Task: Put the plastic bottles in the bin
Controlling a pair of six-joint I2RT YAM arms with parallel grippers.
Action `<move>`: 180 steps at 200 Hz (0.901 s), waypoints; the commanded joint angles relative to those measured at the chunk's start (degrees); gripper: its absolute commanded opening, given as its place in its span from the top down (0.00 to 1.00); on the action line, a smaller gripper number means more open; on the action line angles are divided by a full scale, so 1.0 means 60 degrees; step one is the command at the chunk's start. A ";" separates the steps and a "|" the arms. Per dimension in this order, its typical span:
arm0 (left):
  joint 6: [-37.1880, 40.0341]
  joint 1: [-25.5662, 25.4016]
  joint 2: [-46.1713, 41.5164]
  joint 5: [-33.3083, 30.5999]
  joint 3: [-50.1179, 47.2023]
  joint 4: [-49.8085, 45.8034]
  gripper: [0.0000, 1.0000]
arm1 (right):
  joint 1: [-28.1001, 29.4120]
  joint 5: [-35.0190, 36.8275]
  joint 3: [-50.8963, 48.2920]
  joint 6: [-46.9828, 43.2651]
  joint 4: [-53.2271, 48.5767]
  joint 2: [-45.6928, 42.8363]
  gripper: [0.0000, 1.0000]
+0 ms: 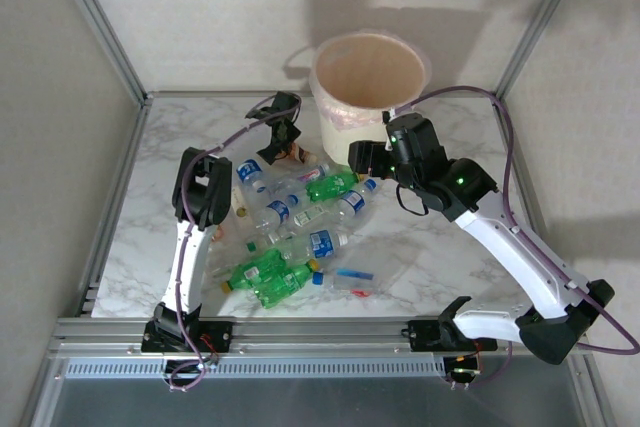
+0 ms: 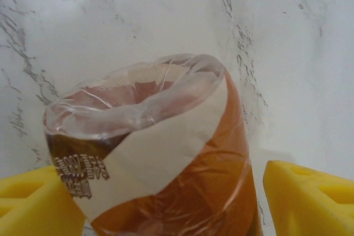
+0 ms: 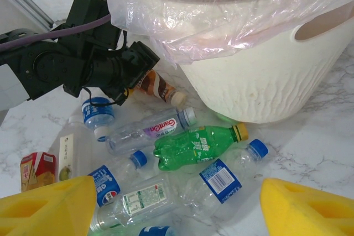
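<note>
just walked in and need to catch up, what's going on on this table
Two robot arms are working on a heap of plastic bottles lying on the marble table in front of the bin. The left claw straddles the orange-brown labelled bottle beside the bin, with a gap showing on one side, so it is not clamped yet. The right claw hangs open above the heap, holding nothing.
</note>
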 commanded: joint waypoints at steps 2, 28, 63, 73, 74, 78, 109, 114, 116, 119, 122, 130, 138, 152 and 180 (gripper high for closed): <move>-0.0259 -0.0011 0.0310 -0.0391 0.0331 -0.0551 0.23 | 0.0079 0.0220 -0.0053 0.0097 0.0216 -0.0200 0.22; -0.0231 -0.0013 0.0308 -0.0450 0.0331 -0.0509 0.26 | 0.0079 0.0272 -0.0085 0.0111 0.0248 -0.0247 0.24; -0.0157 0.0006 0.0355 -0.0523 0.0317 -0.0543 0.33 | 0.0090 0.0392 -0.0069 0.0125 0.0222 -0.0318 0.25; -0.0170 0.0009 0.0341 -0.0537 0.0317 -0.0592 0.36 | 0.0085 0.0420 -0.0077 0.0141 0.0200 -0.0339 0.25; -0.0171 0.0002 0.0333 -0.0537 0.0324 -0.0587 0.36 | 0.0089 0.0418 -0.0074 0.0140 0.0204 -0.0346 0.25; -0.0171 0.0005 0.0306 -0.0547 0.0316 -0.0605 0.37 | 0.0089 0.0436 -0.0078 0.0154 0.0198 -0.0373 0.25; -0.0002 -0.0013 -0.0013 -0.0667 0.0302 -0.0457 0.45 | 0.0086 0.0396 -0.0116 0.0192 0.0273 -0.0441 0.26; 0.0039 -0.0020 -0.0066 -0.0678 0.0302 -0.0450 0.45 | 0.0079 0.0380 -0.0101 0.0184 0.0291 -0.0431 0.26; 0.0053 -0.0006 -0.0080 -0.0683 0.0302 -0.0439 0.46 | 0.0079 0.0378 -0.0089 0.0173 0.0305 -0.0428 0.26; 0.0073 0.0003 -0.0115 -0.0684 0.0309 -0.0441 0.46 | 0.0084 0.0361 -0.0074 0.0159 0.0309 -0.0414 0.26; 0.0090 0.0001 -0.0145 -0.0680 0.0314 -0.0449 0.45 | 0.0079 0.0362 -0.0060 0.0144 0.0321 -0.0413 0.26; 0.0129 0.0023 -0.0264 -0.0682 0.0309 -0.0491 0.45 | 0.0080 0.0295 0.0019 0.0101 0.0360 -0.0373 0.26; 0.0189 0.0022 -0.0429 -0.0740 0.0309 -0.0529 0.44 | 0.0080 0.0200 0.0131 0.0054 0.0396 -0.0307 0.26; 0.0306 0.0024 -0.0853 -0.0933 0.0287 -0.0610 0.44 | 0.0080 -0.0133 0.0362 -0.0081 0.0510 -0.0178 0.26; 0.0720 0.0031 -0.2145 -0.1217 0.0258 -0.0641 0.46 | 0.0079 -0.1327 0.0936 -0.0439 0.0673 0.0296 0.26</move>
